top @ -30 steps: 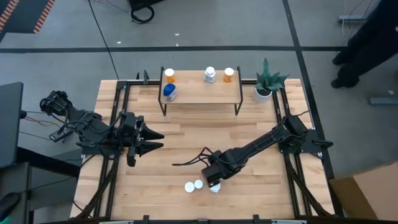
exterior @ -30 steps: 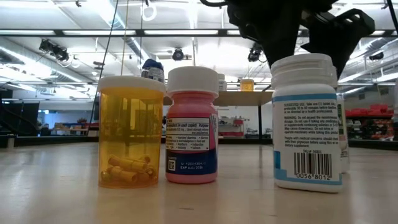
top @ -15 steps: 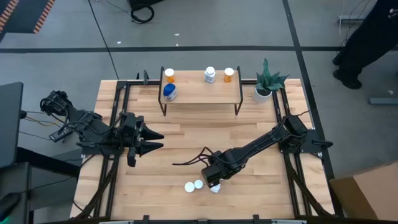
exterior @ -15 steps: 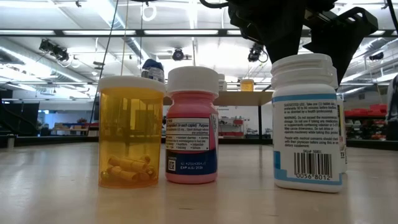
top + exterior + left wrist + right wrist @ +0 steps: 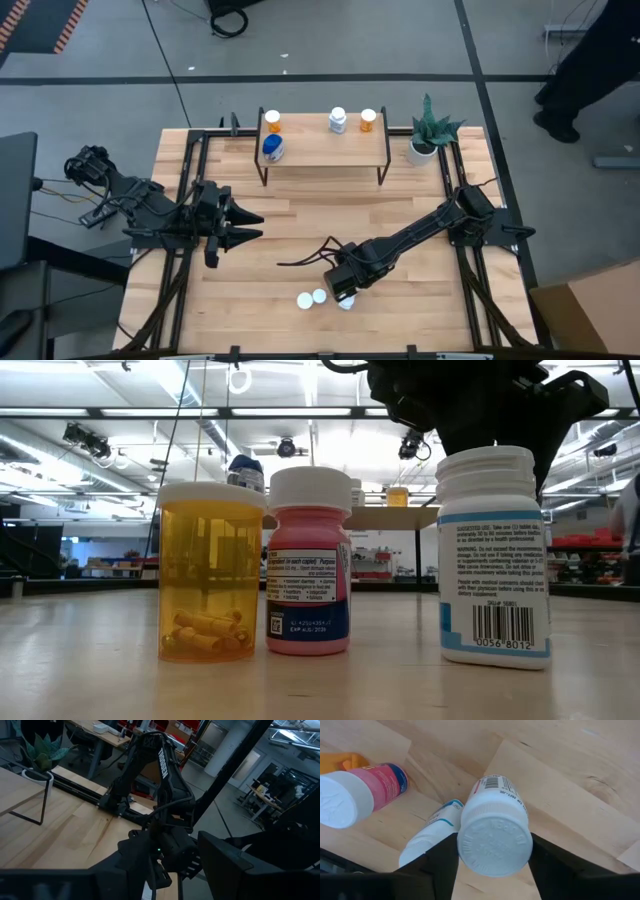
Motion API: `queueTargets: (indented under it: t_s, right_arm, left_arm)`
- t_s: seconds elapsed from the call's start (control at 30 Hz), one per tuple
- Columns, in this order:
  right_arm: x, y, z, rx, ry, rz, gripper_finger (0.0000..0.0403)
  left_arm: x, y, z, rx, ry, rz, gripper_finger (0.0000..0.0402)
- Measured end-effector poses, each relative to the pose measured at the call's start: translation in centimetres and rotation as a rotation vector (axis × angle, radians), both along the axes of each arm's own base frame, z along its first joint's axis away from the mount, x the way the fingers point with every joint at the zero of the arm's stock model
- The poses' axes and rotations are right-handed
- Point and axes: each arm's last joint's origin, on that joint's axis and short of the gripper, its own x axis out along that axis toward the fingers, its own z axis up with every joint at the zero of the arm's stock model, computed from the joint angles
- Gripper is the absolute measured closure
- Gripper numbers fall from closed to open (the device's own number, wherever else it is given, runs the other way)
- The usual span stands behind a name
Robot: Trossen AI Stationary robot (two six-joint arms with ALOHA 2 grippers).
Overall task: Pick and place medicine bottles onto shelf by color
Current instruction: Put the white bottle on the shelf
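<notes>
Right down at the front edge, lower centre of the high view, four bottles stood in a small group. In the low view three read clearly: an amber pill bottle (image 5: 208, 572) at left, a pink-bodied bottle (image 5: 309, 561) touching its side, and a white bottle with a barcode label (image 5: 495, 556) at right, a little apart.

Over another white bottle, behind that one, sat the right gripper (image 5: 345, 290). The right wrist view showed its two dark fingers (image 5: 441, 860) on either side of the white cap, jaws drawn in close against it. Whether they were truly clamped or only just touching was hard to call from here, so I called it closing on the white bottle, not yet a sure hold. The first white bottle stood just left of it in that wrist view.

To do it well: keep the fingers level and centred on the cap, squeeze firmly before lifting, and rise straight up so the pink neighbour stays standing.

Farther back, left of centre, the left gripper (image 5: 250, 226) waited with its fingers spread and nothing between them.

At the far edge stood the shelf (image 5: 325, 152), carrying two orange bottles, a white one and a blue one (image 5: 272, 148), with the potted plant (image 5: 430, 132) beside it at upper right.
</notes>
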Motion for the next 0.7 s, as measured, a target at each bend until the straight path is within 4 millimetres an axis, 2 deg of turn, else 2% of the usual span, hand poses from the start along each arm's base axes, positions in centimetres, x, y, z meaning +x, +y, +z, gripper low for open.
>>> queueTargets:
  t_s: [0.23,0.37,0.53,0.7]
  right_arm:
    - [0.1,-0.3,0.1,-0.003,-0.003,0.024,0.0181]
    - [0.9,-1.3,1.4,0.005,-0.028,0.055,0.0180]
    - [2.6,-4.1,4.6,0.008,-0.091,0.090,0.0181]
    - [3.7,-9.0,8.0,-0.012,-0.139,0.119,0.0181]
  left_arm:
    - [0.0,0.0,0.0,0.000,0.000,0.000,0.0226]
    - [0.0,0.0,0.0,-0.001,0.000,0.000,0.0229]
    - [0.0,0.0,0.0,-0.006,-0.001,0.000,0.0225]
    - [0.0,0.0,0.0,-0.006,-0.001,0.001,0.0225]
